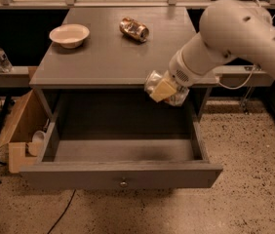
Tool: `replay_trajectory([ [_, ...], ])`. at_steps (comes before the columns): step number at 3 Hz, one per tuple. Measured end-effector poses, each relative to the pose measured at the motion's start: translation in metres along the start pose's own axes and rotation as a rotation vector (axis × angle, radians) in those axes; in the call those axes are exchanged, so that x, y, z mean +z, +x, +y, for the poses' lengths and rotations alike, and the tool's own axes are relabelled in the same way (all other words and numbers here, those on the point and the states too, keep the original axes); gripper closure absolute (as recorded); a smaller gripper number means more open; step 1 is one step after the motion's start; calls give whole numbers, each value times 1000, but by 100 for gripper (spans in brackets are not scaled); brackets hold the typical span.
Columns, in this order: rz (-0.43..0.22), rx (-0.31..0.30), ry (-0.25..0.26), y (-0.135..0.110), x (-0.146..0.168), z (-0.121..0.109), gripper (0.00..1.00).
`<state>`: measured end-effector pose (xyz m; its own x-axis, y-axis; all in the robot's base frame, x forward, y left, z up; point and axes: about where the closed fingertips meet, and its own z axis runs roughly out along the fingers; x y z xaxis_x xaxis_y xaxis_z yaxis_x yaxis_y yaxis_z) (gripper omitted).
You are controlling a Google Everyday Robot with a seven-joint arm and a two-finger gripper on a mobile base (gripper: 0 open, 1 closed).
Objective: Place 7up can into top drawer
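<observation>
On the worktop (103, 60) behind my arm (225, 30), a pale bowl (69, 35) sits near the left rear corner. A brown-orange can (134, 29) lies on its side toward the rear middle. Both are well apart from my end effector (166, 89). Left of the cabinet, an open cardboard box (18, 123) leans on the speckled floor, and a small water bottle (1, 57) stands on a low ledge further left. A dark cable (62, 213) trails across the floor below the drawer front.

The top drawer (79, 175) is pulled fully out, its round knob (123, 183) in the middle of the front panel. I see bare grey boards inside, and nothing stands between my end effector and that opening.

My end effector hangs at the worktop's front edge, toward the right, over the drawer's rear right part. It grips the 7up can (152, 80): the yellowish pads (161, 89) press across its middle. Silvery metal shows on both sides of them.

The can is off the worktop and not in the drawer, carried in the air just above the opening. It is tilted, neither upright nor flat. Its long axis runs from upper left to lower right in the view, the lower end nearer the drawer's right wall. I cannot tell which end is the top.
</observation>
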<state>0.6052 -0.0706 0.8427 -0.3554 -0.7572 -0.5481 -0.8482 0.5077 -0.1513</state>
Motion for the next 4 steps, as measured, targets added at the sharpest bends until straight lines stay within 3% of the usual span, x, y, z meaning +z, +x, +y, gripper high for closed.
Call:
replay_trajectory([
  [1,-2,113,24,32,24,34,100],
  [3,-10,214,-26,63,98,53,100],
  [4,-6,264,-34,78,134,47,81],
])
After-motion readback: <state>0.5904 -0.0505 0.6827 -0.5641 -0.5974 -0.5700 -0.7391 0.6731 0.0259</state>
